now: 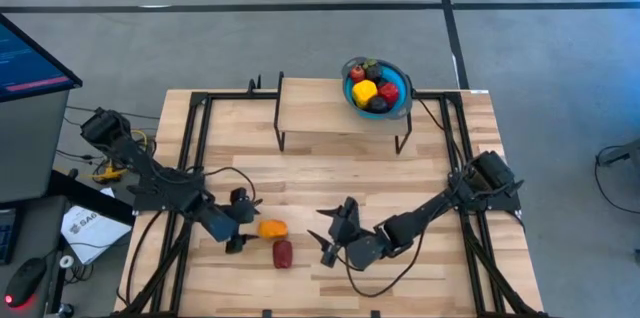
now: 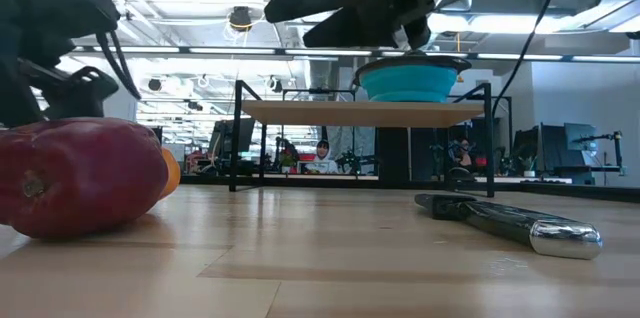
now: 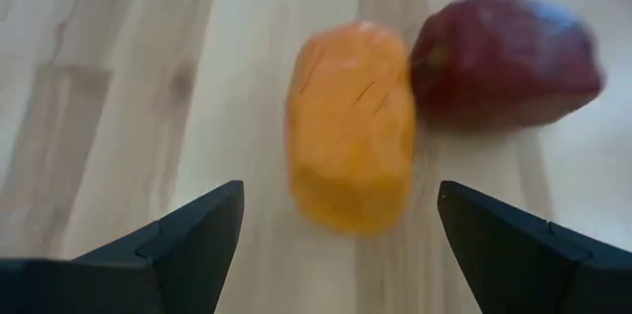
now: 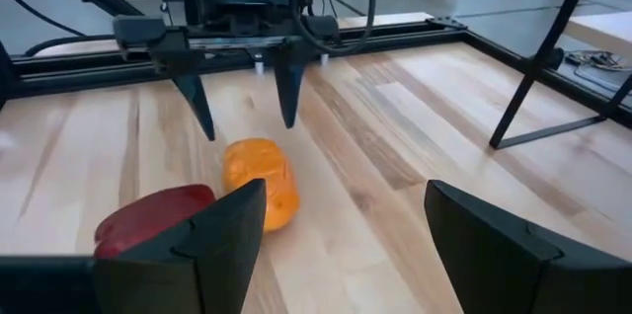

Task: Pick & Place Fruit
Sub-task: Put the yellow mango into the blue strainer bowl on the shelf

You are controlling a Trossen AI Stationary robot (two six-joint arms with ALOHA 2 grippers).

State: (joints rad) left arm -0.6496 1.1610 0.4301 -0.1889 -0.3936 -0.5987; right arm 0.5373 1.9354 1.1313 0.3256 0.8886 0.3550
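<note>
An orange fruit (image 1: 272, 228) and a dark red fruit (image 1: 283, 253) lie side by side on the wooden table near its near edge. My left gripper (image 1: 240, 221) is open just to their left, and the orange fruit (image 3: 351, 126) lies ahead of its fingers, untouched, with the red fruit (image 3: 504, 57) beyond. My right gripper (image 1: 336, 233) is open to the right of both fruits, facing them (image 4: 259, 181). Several more fruits, yellow, red and dark, sit in the blue bowl (image 1: 400, 106) on a raised shelf.
The wooden shelf (image 1: 340, 118) on black legs stands at the table's far side and carries the bowl (image 2: 408, 80). A black-handled knife (image 2: 510, 223) lies on the table in the low view. A black frame (image 1: 196, 148) runs around the table. A cable (image 1: 225, 173) lies near the left arm.
</note>
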